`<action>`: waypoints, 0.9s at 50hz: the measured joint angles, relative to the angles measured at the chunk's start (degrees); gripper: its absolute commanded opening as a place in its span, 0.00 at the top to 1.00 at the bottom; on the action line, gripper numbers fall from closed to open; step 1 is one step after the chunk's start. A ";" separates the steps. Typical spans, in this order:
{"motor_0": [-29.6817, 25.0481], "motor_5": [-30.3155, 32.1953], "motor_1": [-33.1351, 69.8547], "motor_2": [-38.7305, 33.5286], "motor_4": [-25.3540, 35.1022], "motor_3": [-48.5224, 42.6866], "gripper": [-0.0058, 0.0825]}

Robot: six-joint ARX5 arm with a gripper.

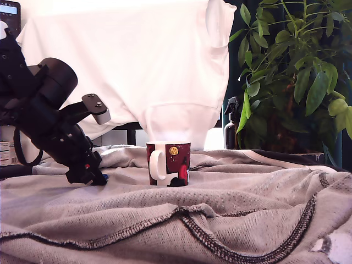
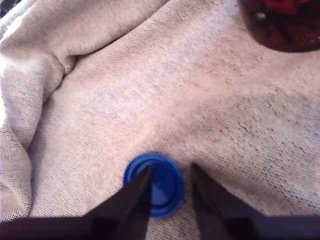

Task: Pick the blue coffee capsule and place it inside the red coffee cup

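1. The gripper (image 2: 169, 175) is down at the grey cloth (image 2: 150, 90), jaws parted, straddling the blue coffee capsule (image 2: 155, 184); contact unclear.
2. The capsule shows a round bright-blue rim, lying between the fingertips.
3. The red coffee cup (image 1: 169, 163) stands upright nearby, beyond the gripper, moon showing; no readable writing.

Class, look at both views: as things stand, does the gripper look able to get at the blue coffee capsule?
Probably yes. The gripper is already down at the blue coffee capsule, fingers open around it on the grey cloth. Nothing lies between them, and the red coffee cup stands apart.
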 measured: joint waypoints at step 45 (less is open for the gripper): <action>-0.04 -9.51 -9.07 4.81 -4.28 -6.47 0.96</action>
